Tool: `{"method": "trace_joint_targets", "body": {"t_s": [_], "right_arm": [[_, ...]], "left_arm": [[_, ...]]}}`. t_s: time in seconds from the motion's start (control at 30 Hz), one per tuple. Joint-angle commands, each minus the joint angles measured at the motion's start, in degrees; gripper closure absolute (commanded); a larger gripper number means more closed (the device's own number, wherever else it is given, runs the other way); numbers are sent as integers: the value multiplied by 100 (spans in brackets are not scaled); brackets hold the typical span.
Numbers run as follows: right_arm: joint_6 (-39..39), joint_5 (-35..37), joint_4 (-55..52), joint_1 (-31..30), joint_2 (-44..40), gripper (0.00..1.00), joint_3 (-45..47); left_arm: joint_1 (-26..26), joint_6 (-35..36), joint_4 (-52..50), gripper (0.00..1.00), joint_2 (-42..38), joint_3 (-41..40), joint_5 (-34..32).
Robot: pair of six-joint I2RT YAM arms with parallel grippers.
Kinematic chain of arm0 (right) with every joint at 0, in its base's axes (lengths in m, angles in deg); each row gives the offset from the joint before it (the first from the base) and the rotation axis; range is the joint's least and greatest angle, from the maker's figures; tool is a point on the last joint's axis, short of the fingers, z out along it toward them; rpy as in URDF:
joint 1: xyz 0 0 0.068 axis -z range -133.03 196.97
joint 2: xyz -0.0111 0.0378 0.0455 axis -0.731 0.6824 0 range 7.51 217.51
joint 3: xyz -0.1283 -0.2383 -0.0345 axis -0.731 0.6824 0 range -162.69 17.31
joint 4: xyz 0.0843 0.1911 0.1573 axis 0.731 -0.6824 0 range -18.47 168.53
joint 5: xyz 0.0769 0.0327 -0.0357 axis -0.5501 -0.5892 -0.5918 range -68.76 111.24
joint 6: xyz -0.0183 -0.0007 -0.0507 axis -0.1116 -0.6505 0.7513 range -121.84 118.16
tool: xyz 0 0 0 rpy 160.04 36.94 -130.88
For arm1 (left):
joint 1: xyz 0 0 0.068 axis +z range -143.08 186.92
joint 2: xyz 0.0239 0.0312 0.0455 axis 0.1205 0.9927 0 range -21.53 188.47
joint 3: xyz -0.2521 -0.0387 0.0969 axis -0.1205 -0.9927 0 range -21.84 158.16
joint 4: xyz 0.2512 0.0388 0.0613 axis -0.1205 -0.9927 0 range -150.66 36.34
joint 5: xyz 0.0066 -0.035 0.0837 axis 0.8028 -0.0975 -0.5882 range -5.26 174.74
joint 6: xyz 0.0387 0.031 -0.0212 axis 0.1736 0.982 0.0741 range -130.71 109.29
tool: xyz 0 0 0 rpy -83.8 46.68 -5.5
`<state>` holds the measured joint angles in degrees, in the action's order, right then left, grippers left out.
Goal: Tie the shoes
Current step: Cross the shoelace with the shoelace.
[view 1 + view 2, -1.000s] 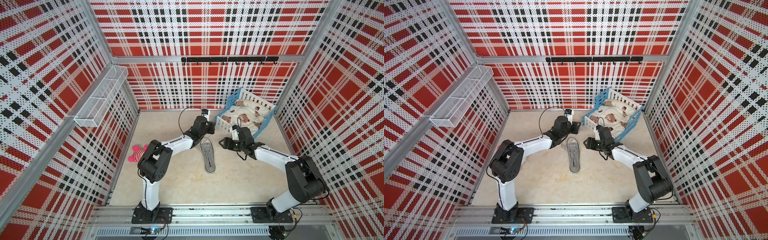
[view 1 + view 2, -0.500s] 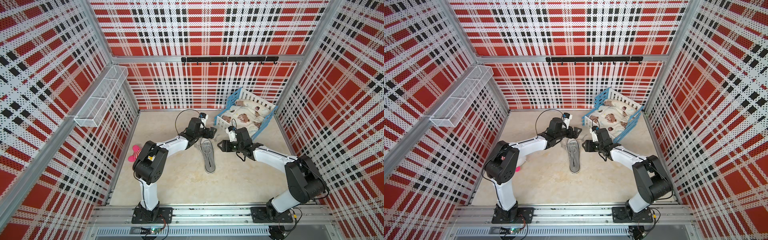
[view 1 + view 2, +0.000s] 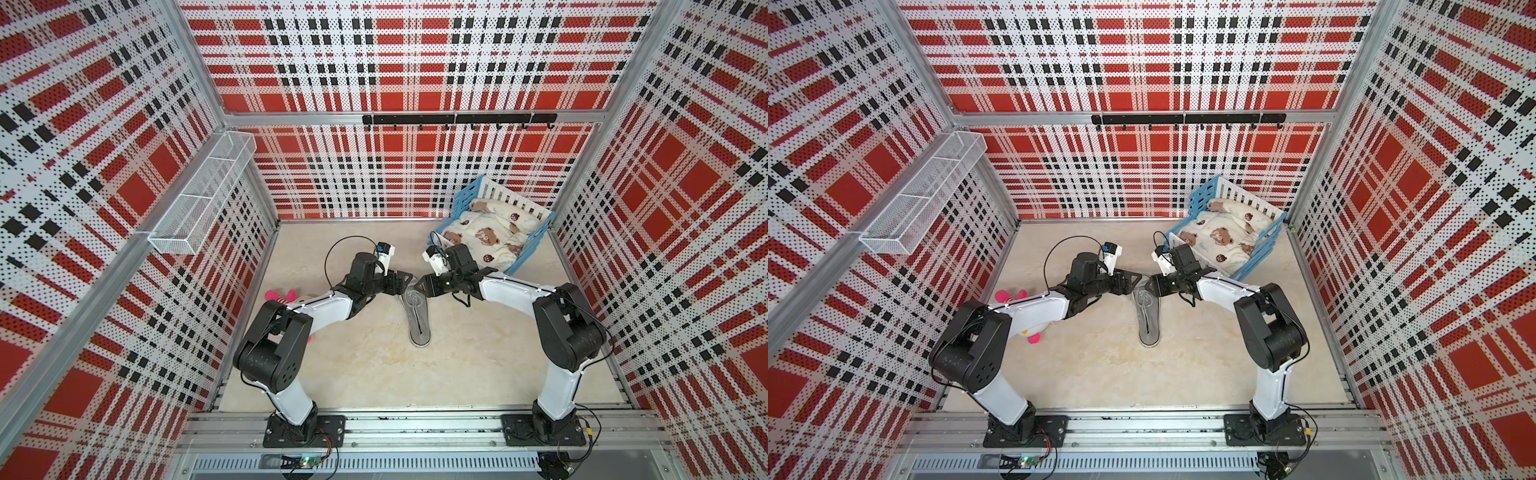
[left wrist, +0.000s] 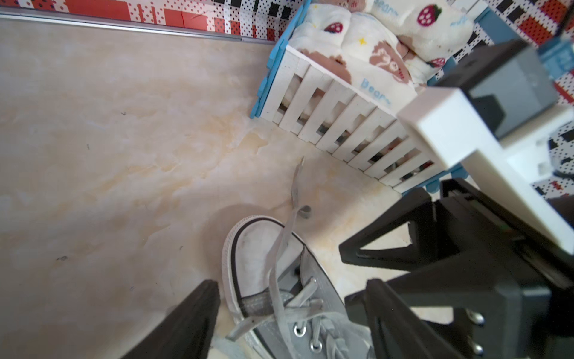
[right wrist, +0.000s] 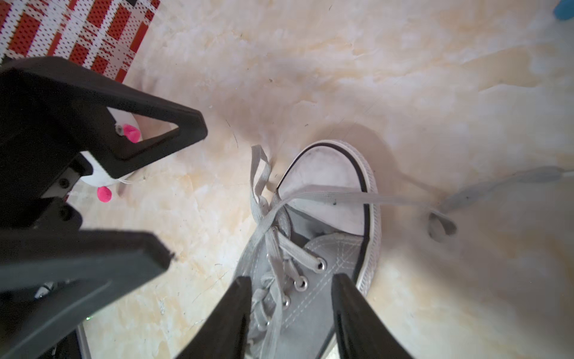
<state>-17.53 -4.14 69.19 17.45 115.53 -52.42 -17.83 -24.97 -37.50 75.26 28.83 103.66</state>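
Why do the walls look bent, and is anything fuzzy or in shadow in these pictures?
In both top views the wide lens splays the plaid walls outward; light is even, no glare. In the left wrist view the white camera mount close by is blurred, the sneaker sharper. In the right wrist view the sneaker casts a soft shadow on the floor.

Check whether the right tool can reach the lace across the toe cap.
Likely yes: the right tool hangs open over the shoe, the lace lies bare on the toe cap just ahead, though the left tool is right at the shoe too.
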Motion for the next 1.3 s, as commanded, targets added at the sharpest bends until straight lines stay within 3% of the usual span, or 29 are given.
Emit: {"method": "trace_joint_targets", "body": {"t_s": [0.0, 0.43, 0.8, 1.03, 1.27], "right_arm": [[293, -288, -371, -65, 259, 53, -153], [191, -483, -87, -66, 363, 96, -250], [-81, -673, 563, 12, 152, 100, 55], [-174, -850, 910, 97, -73, 100, 342], [-394, -1199, 1324, 257, -228, 100, 575]], "left_arm": [[-1, 319, -135, 23, 29, -187, 66], [-26, 1507, -956, 27, 344, 242, 191], [-13, 2152, -1458, 38, 882, 929, 498], [-35, 2380, -1502, 39, 974, 1021, 657], [-55, 2647, -1670, 51, 1165, 1293, 679]]}}
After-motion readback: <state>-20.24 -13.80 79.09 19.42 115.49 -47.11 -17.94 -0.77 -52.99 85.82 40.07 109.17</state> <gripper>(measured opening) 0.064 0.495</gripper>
